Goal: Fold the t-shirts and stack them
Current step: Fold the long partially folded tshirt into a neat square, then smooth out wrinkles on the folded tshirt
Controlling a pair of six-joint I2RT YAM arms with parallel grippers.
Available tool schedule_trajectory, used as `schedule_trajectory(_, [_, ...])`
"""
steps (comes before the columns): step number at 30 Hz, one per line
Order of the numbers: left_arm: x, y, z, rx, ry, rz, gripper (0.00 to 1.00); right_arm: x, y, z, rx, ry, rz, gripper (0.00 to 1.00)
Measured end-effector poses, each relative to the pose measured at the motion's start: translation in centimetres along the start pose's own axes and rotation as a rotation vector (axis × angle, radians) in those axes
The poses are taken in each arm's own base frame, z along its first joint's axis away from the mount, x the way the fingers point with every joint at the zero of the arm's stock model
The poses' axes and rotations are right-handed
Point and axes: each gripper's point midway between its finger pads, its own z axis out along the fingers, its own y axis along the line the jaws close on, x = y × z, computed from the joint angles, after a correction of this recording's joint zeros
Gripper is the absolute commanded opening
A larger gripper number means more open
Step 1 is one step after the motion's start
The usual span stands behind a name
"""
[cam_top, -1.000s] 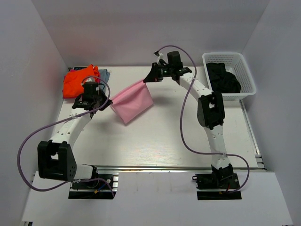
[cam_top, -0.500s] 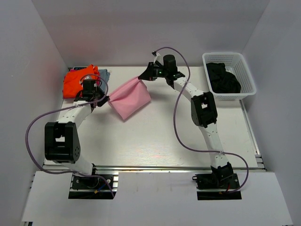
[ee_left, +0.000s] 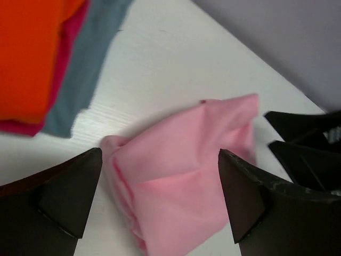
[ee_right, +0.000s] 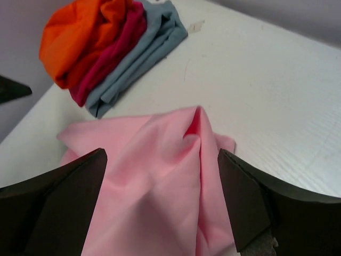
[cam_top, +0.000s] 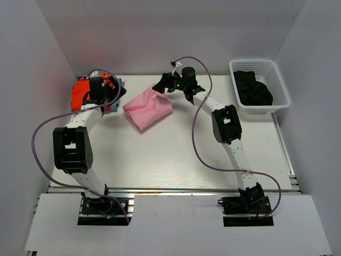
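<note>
Two hands stand with their fingers wide apart and grip nothing: the left hand (cam_top: 113,99) hangs at the 9 o'clock side of the crumpled light pink cloth t-shirt (cam_top: 147,109), and the right hand (cam_top: 162,87) at its 1 o'clock corner. That shirt lies bunched on the white worktop (cam_top: 176,149), toward 11 o'clock from the middle, near a stack at 10 o'clock: bright orange cloth t-shirt (ee_right: 80,37) over red cloth t-shirt (ee_right: 109,56) over grey-blue cloth t-shirt (ee_right: 138,50). At 2 o'clock a black cloth t-shirt (cam_top: 253,88) fills the white plastic mesh basket (cam_top: 282,85).

One pink t-shirt (cam_top: 147,109), three stacked t-shirts (ee_right: 114,50), one basket (cam_top: 282,84) holding perhaps one black t-shirt (cam_top: 253,88).
</note>
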Motion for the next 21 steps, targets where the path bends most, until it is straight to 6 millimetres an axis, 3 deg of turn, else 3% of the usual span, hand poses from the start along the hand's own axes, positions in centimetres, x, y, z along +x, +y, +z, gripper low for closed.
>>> schedule_trajectory(3, [0.5,-3.3,-0.3,0.16,0.033,0.072,1.0,0.8,1.0,-1.6,0.025,0.078,-0.007,0.9])
schedule_trajectory(6, [2.9,-5.7,-0.5,0.299,0.116,0.136,1.0,0.7,2.8,-3.7,0.025,0.136,-0.013,0.9])
schedule_trajectory(11, [9.9,-8.1,0.4,0.431,0.298,0.212,1.0,0.3,6.4,-6.4,-0.039,0.179,-0.031,0.9])
schedule_trajectory(16, [15.8,-8.3,1.0,0.45,0.444,0.243,1.0,2.0,7.4,-6.3,-0.102,0.223,-0.002,0.9])
schedule_trajectory(21, [16.8,-6.6,1.9,0.394,0.478,0.234,1.0,6.5,6.0,-5.3,-0.131,0.298,0.108,0.9])
